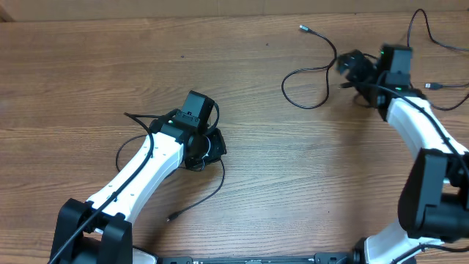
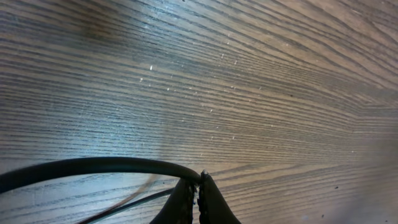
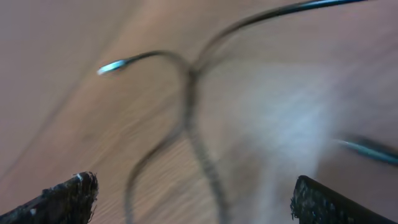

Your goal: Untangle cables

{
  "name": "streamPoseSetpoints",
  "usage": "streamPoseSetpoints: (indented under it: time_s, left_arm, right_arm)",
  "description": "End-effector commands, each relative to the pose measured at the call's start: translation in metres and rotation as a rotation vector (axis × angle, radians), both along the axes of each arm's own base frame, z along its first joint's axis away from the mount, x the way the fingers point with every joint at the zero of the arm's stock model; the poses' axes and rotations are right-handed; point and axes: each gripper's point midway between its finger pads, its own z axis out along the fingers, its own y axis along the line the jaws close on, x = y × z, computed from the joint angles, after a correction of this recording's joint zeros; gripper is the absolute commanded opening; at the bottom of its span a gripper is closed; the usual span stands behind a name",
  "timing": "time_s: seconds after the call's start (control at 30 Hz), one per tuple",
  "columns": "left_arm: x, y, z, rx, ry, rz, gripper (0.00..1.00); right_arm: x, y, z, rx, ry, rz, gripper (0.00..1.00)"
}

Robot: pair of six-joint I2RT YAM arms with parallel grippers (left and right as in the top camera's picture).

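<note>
Several thin black cables lie on the wooden table. One cable point(image 1: 192, 202) trails from my left gripper point(image 1: 199, 155) to a plug near the front. In the left wrist view that gripper point(image 2: 199, 182) is shut, pinching the cable point(image 2: 93, 165) at its fingertips. A second cable point(image 1: 304, 88) loops at the upper middle and ends in a silver plug point(image 1: 304, 28). My right gripper point(image 1: 346, 70) hovers at that loop's right end. Its view is blurred: the gripper point(image 3: 196, 199) stands wide open, with the cable point(image 3: 189, 118) lying loose on the table beyond the fingers.
A third thin cable point(image 1: 440, 40) runs along the far right edge behind the right arm, with a plug point(image 1: 432, 86) beside the arm. Both arm bases stand at the table's front edge. Bare wood lies between the two arms.
</note>
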Motion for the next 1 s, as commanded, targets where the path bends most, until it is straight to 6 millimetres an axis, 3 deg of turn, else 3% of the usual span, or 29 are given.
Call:
streamPoseSetpoints:
  time_s: [0.0,0.2,0.3,0.47,0.73,0.83,0.97]
  left_arm:
    - [-0.001,-0.002,-0.003,0.003,0.006,-0.001,0.04]
    - [0.003,-0.003,-0.001,-0.003,-0.010,-0.001,0.04]
    - [0.005,-0.004,-0.001,-0.007,-0.018,-0.001,0.08]
    - [0.012,-0.008,0.002,-0.021,-0.050,-0.001,0.09]
    - [0.017,-0.009,0.003,-0.029,-0.069,-0.001,0.09]
    - [0.017,-0.010,0.003,-0.030,-0.070,-0.001,0.08]
    - [0.017,-0.009,0.003,-0.030,-0.068,-0.001,0.07]
  right_arm:
    - [-0.009,-0.057,0.025,-0.033,-0.019,-0.207,1.00]
    - [-0.043,-0.116,0.009,-0.111,0.089,-0.405,1.00]
    - [-0.053,-0.135,-0.002,-0.172,0.135,-0.472,0.99]
    - [-0.059,-0.140,-0.033,-0.197,0.218,-0.490,0.96]
    - [-0.064,-0.140,-0.077,-0.172,0.305,-0.517,0.82]
    - [-0.065,-0.138,-0.089,-0.169,0.325,-0.513,0.73]
    - [-0.066,-0.133,-0.095,-0.157,0.345,-0.496,0.37]
